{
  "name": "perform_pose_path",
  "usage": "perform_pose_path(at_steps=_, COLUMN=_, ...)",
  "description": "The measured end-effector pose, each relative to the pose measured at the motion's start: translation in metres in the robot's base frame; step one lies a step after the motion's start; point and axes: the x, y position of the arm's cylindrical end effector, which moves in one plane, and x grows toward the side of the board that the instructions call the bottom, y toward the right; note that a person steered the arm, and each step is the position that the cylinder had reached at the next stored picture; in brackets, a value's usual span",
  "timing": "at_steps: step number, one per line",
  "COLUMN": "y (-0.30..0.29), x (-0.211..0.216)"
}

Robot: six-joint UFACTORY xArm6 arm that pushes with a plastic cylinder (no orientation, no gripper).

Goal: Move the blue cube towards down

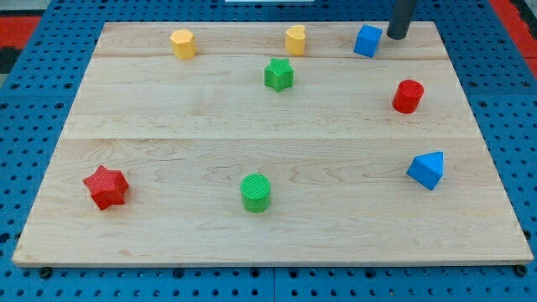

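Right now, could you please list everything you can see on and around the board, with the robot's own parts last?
Blue plastic cube: one, blue, top right, just left of my tip.
Blue plastic pyramid-like block: one, blue, right side, lower half.
Red plastic cylinder: one, red, right side, upper half.
Red plastic star: one, red, bottom left.
Green plastic star: one, green, upper centre.
Green plastic cylinder: one, green, bottom centre.
Yellow plastic hexagonal block: one, yellow, top left.
Yellow plastic heart-like block: one, yellow, top centre.
Wooden board: one, pale wood, centre.
Blue pegboard: one, blue, surrounding the board.
My tip: one, dark, top right, beside the blue cube; contact unclear.
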Motion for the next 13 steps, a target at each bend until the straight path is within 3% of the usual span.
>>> perform_pose_path(at_steps=6, y=-0.026, x=-0.023)
perform_pose_path(at_steps=10, y=-0.062, x=0.074)
perform_pose_path(at_steps=13, y=-0.041, x=0.102)
